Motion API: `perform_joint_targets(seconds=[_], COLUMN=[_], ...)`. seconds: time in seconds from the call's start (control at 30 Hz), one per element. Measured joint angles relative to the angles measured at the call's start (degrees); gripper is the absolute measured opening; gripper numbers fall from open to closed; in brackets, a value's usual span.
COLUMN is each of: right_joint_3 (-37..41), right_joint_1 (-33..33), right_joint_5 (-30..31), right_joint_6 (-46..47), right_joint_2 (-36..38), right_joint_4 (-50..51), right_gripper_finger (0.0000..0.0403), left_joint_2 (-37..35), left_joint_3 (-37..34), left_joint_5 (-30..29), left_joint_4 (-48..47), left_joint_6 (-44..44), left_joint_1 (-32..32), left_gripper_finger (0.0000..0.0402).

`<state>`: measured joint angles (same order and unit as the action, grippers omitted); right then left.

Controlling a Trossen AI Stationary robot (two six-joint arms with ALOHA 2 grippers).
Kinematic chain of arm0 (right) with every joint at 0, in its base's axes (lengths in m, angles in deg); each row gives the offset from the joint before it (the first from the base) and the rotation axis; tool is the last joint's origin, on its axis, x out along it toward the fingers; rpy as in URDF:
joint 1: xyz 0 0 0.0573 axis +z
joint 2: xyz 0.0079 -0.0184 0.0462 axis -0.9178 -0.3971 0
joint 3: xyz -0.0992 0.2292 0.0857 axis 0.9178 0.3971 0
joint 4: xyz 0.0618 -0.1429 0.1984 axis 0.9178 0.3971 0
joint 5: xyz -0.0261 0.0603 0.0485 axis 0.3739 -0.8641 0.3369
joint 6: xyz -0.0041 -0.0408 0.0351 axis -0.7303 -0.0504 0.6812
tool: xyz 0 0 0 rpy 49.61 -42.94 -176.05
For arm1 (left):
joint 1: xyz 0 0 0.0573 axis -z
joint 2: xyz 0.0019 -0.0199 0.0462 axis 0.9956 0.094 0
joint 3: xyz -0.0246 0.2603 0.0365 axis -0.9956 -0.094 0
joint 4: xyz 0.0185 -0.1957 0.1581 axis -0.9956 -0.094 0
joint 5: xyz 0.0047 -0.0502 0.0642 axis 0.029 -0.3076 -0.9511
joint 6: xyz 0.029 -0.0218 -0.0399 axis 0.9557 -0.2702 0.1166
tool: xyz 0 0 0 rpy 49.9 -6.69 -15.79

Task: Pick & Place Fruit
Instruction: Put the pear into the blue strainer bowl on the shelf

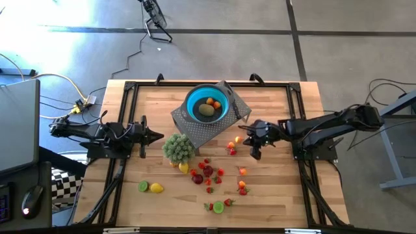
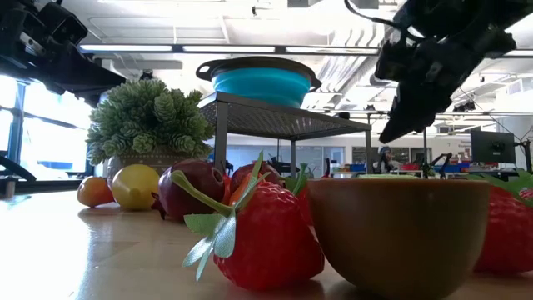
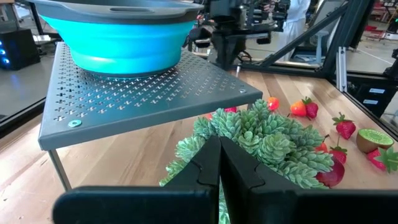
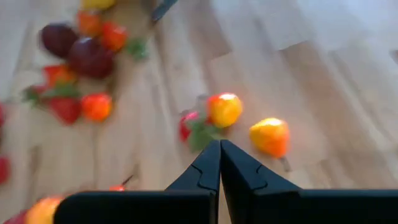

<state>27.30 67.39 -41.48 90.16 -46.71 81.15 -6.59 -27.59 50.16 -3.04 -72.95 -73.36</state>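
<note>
Lying scattered across the near half of the table (image 1: 273, 195), the fruit (image 1: 208, 174) spreads from a lime half and lemon to strawberries and dark plums. Farther back, the left hand (image 1: 158, 136) waits clenched and empty beside a green plant (image 1: 178, 147). The right hand (image 1: 255, 156), clenched on nothing, hangs over loose pieces. Beyond, a blue bowl (image 1: 208, 104) on a perforated stand (image 1: 214, 130) holds three pieces.

Blue bowl (image 1: 208, 103) on a grey perforated rack (image 1: 214, 129), red, orange, yellow fruit (image 1: 207, 172) on pale wood table (image 1: 279, 188)
</note>
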Motion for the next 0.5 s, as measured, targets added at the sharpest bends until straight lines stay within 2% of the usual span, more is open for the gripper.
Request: perform_joint_targets(seconds=[0.13,0.5], right_joint_3=[0.96,0.94], right_joint_1=[-0.03,-0.03], right_joint_5=[3.52,3.91], right_joint_6=[0.07,-2.92], right_joint_2=[-0.02,-1.15], right_joint_4=[0.54,0.47], right_gripper_finger=[0.0005,0.0013], left_joint_2=[0.0,0.0], left_joint_3=[0.0,0.0], left_joint_5=[0.0,0.0], left_joint_4=[0.0,0.0], left_joint_6=[0.0,0.0], left_joint_1=[-0.01,0.0], left_gripper_finger=[0.0001,0.0001])
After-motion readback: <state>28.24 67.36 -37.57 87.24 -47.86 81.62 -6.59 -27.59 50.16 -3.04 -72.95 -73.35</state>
